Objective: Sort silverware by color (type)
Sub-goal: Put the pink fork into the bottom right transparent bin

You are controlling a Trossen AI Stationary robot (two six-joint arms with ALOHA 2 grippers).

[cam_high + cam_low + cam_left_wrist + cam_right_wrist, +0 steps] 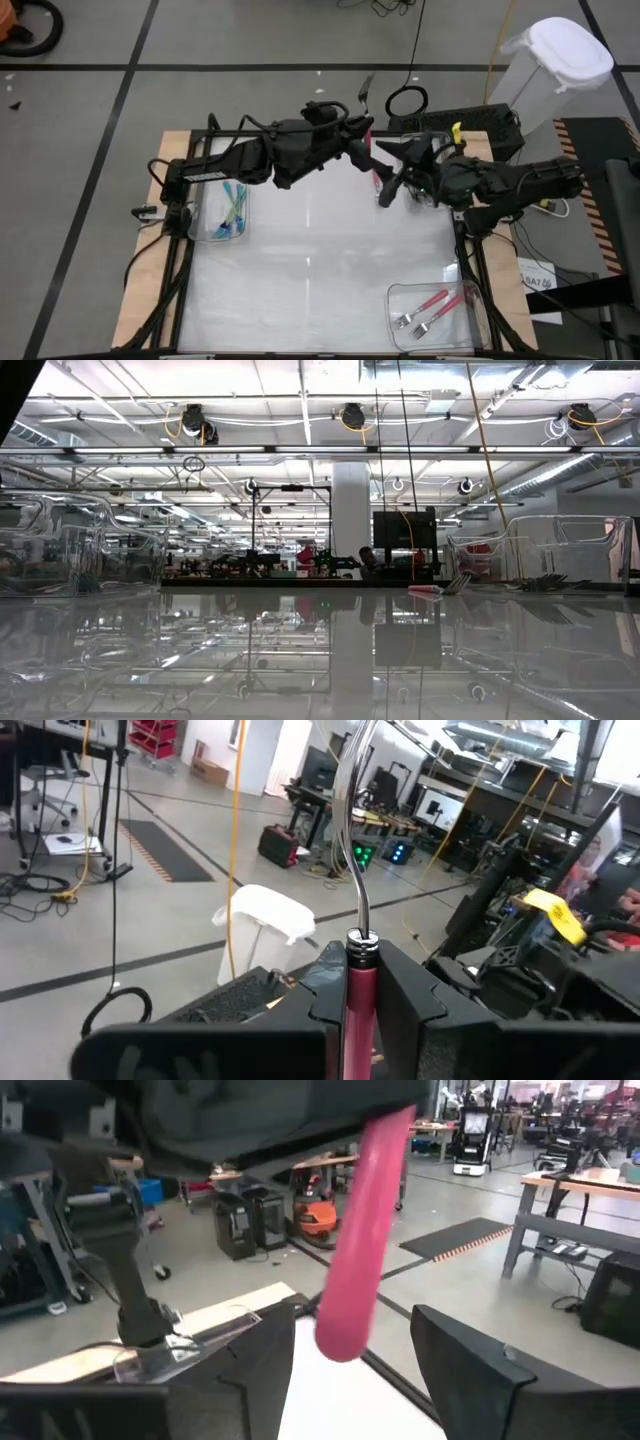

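Above the far middle of the table (300,250), the left gripper (362,140) holds a pink-handled fork (358,910) clamped between its closed fingers (405,990), the metal tines pointing away past the table edge and the pink handle hanging down. Just beside it, the right gripper (392,178) has its jaws spread open on either side of the handle's free end, the fingers (490,1370) not touching it. Along the left side of the table, a clear bin (222,210) holds teal-handled forks (235,212). Near the right front corner, a second clear bin (438,312) holds pink-handled forks (430,305) lying flat.
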